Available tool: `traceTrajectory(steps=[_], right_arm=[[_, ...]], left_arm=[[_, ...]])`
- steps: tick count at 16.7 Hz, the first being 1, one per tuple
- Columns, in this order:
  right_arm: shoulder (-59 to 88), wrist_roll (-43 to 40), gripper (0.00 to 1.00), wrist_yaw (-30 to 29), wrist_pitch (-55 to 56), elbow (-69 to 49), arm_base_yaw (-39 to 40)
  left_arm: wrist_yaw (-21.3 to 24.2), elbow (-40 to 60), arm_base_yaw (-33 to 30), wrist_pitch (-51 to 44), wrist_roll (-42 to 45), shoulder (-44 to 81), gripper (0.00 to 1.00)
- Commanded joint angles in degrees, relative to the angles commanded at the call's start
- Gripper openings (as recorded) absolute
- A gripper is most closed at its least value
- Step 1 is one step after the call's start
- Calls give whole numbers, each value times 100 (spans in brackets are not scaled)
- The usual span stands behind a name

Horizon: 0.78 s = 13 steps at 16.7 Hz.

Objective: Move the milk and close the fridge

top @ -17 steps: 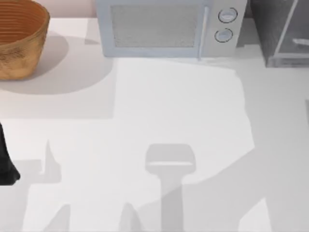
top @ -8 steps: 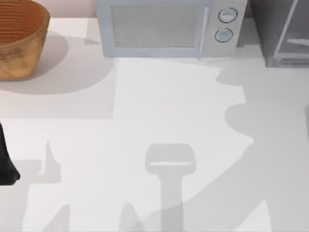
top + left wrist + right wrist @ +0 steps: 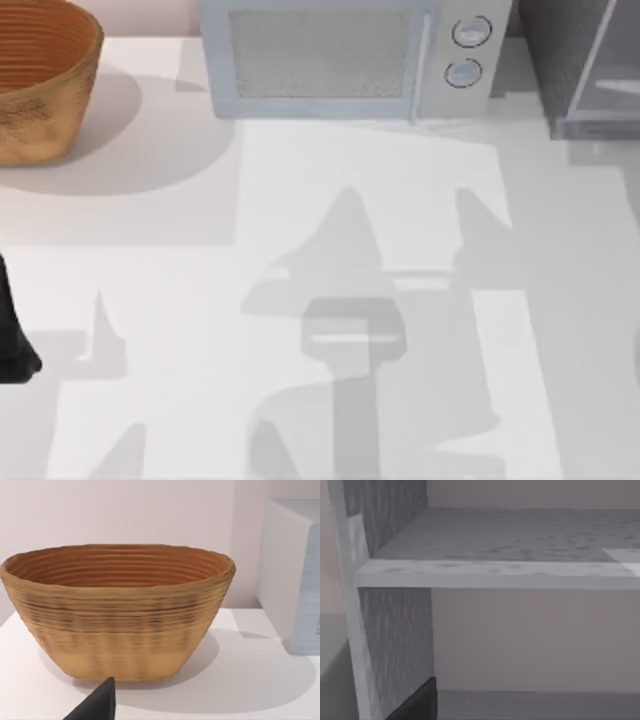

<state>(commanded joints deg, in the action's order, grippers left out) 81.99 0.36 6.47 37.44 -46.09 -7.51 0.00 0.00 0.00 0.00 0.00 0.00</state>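
Note:
The fridge [image 3: 553, 55] stands at the back right of the table, a dark grey speckled cabinet. Its front is open. In the right wrist view the fridge [image 3: 395, 640] is very close, with a light grey shelf [image 3: 495, 573] across its inside. A dark part of my right gripper [image 3: 417, 702] juts in just in front of the opening. The milk is out of view. My left arm [image 3: 12, 340] is parked at the table's left edge, and a dark part of my left gripper [image 3: 97, 705] points at the basket.
A woven brown basket [image 3: 40, 80] [image 3: 117, 610] sits at the back left. A light grey microwave [image 3: 345, 55] [image 3: 295, 575] with two round dials stands at the back middle, beside the fridge. Broad arm shadows lie across the middle of the white table [image 3: 150, 280].
The large shadow on the table has swung from the right side to the middle. My left arm, the basket and the microwave have not moved.

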Motion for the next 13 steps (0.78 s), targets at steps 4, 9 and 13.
traceTrajectory(steps=[4, 9, 13], right_arm=[[-2579, 3, 100, -158, -1129, 1384, 254], [-5563, -1, 100, -373, -2469, 3030, 534], [-7300, -17, 100, -536, -3284, 4038, 682]], left_arm=[[0, 0, 0, 0, 0, 0, 100], [0, 0, 0, 0, 0, 0, 100], [0, 0, 0, 0, 0, 0, 100]])
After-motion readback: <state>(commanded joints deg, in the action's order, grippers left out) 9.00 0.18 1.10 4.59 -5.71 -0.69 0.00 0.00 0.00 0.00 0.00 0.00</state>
